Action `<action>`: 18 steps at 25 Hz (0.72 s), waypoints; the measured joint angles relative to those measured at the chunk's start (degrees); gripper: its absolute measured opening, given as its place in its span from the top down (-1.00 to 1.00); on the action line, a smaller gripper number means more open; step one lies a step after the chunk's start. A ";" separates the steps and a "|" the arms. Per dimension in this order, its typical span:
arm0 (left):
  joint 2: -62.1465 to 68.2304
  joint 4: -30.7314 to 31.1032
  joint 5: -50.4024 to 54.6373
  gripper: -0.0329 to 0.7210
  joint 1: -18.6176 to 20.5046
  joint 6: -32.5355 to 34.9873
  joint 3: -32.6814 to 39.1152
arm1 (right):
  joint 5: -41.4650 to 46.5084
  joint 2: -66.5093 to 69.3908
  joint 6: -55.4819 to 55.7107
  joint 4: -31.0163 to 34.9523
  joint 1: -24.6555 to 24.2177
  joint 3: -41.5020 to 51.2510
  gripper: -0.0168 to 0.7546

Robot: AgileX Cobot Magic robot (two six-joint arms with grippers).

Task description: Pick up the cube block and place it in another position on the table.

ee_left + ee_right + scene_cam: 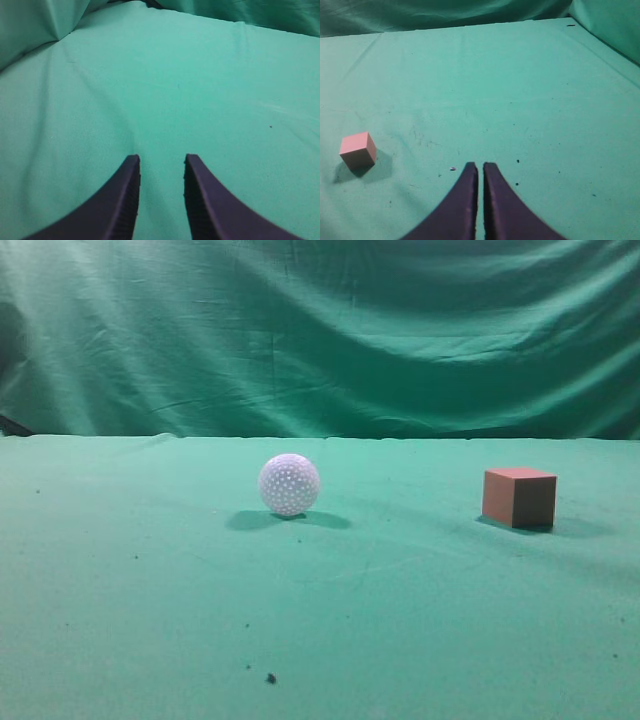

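Exterior: cube block (519, 497) at 3 o'clock from white ball (289, 484); no arms visible.
Left gripper (161, 161): slightly parted, empty.
Right gripper (480, 166): nearly closed, empty; cube block (358, 149) at 9 o'clock.

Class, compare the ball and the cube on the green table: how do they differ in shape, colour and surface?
The ball is round; the cube has flat faces and sharp edges. The ball is white, the cube pinkish-red. The ball's surface is dimpled all over, the cube's is plain. In the exterior view the ball sits near the middle, the cube to the right. Both rest on the green cloth, untouched by any gripper.
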 joint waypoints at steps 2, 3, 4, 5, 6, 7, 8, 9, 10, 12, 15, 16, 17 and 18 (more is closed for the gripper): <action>0.00 0.00 0.00 0.29 0.00 0.00 0.00 | 0.00 0.00 0.00 0.00 0.00 0.00 0.96; 0.00 0.00 0.00 0.29 0.00 0.00 0.00 | 0.00 0.00 0.00 0.00 0.00 0.00 0.96; 0.00 0.00 0.00 0.29 0.00 0.00 0.00 | 0.00 0.00 0.00 0.00 0.00 0.00 0.96; 0.00 0.00 0.00 0.29 0.00 0.00 0.00 | 0.00 0.00 0.00 0.00 0.00 0.00 0.96; 0.00 0.00 0.00 0.29 0.00 0.00 0.00 | 0.00 0.00 0.00 0.00 0.00 0.00 0.96; 0.00 0.00 0.00 0.29 0.00 0.00 0.00 | 0.00 0.00 0.00 0.00 0.00 0.00 0.96; 0.00 0.00 0.00 0.29 0.00 0.00 0.00 | 0.00 0.00 0.00 0.00 0.00 0.00 0.96; 0.00 0.00 0.00 0.29 0.00 0.00 0.00 | 0.00 0.00 0.00 0.00 0.00 0.00 0.96; 0.00 0.00 0.00 0.29 0.00 0.00 0.00 | 0.00 0.00 0.00 0.00 0.00 0.00 0.96; 0.00 0.00 0.00 0.29 0.00 0.00 0.00 | 0.00 0.00 -0.11 0.00 0.00 0.00 0.96; 0.00 0.00 0.00 0.29 0.00 0.00 0.00 | 0.00 0.00 -0.11 0.00 0.00 0.00 0.96; 0.00 0.00 0.00 0.29 0.00 0.00 0.00 | 0.00 0.00 -0.11 0.00 0.00 0.00 0.96; 0.00 0.00 0.00 0.29 0.00 0.00 0.00 | 0.00 0.00 -0.11 0.00 0.00 0.00 0.96; 0.00 0.00 0.00 0.29 0.00 0.00 0.00 | 0.00 0.00 -0.11 0.00 0.00 0.00 0.96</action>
